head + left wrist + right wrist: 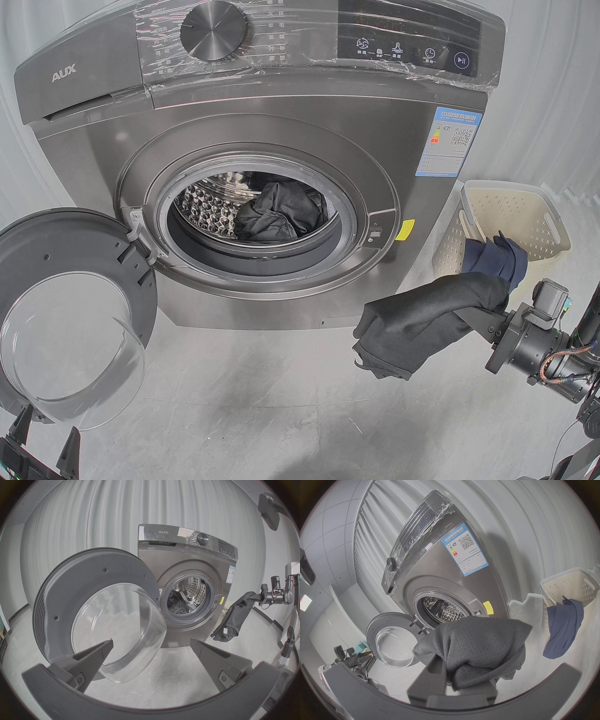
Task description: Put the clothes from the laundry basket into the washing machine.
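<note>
The grey washing machine (pixel 250 125) stands with its round door (pixel 69 312) swung wide to the left. A dark garment (pixel 278 212) lies inside the drum. My right gripper (pixel 484 320) is shut on a dark grey garment (pixel 425 319), which hangs in the air right of and below the drum opening. That garment (pixel 478 642) drapes over the gripper's fingers (pixel 431 673). The beige laundry basket (pixel 531 212) stands to the machine's right, with a navy garment (pixel 500 259) hanging over its near rim. My left gripper (pixel 151 645) is open and empty, low beside the door.
The glass bowl of the open door (pixel 118 630) juts out toward my left gripper. Pale floor (pixel 262 387) lies bare in front of the machine. A white curtain (pixel 550 94) hangs behind the machine and the basket.
</note>
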